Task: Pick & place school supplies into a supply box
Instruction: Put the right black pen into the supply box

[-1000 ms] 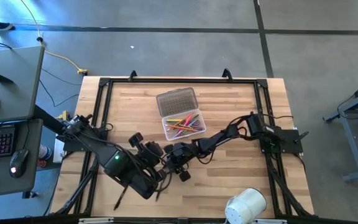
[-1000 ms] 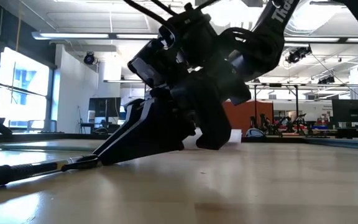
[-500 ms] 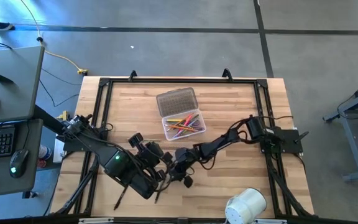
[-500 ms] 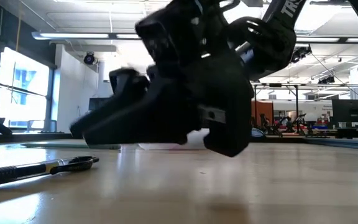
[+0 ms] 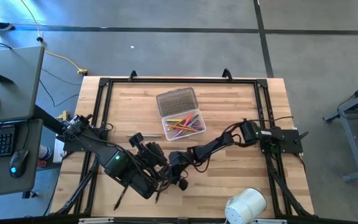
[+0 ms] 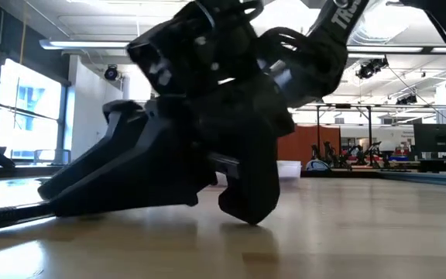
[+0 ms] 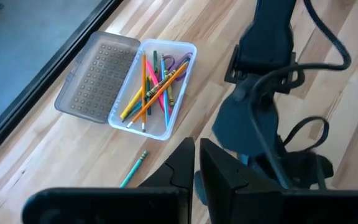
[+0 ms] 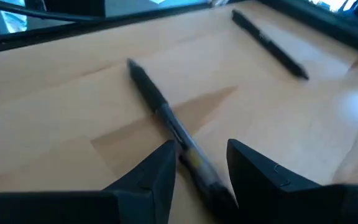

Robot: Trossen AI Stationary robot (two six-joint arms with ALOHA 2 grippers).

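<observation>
Black pen [image 8: 173, 124] lying flat on the wooden table [image 5: 229, 112], your right gripper [image 8: 197, 163] low over it, fingers parted astride its barrel, not yet closed, supply box [image 5: 183, 126] open near centre holding coloured pencils [image 7: 154, 87], your left gripper [image 7: 196, 165] alongside, fingers together, holding nothing.

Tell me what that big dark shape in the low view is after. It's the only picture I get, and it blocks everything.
Observer: That's the right pincer. It is open, with a dark pen lying on the table between its fingers.
Operator: Where should the pen go?
Observer: Probably into the clear box farther back. Its lid is open and coloured pencils lie inside.
Operator: Is anything else lying loose?
Observer: Yes, a green pencil lies on the table beside the box.
</observation>
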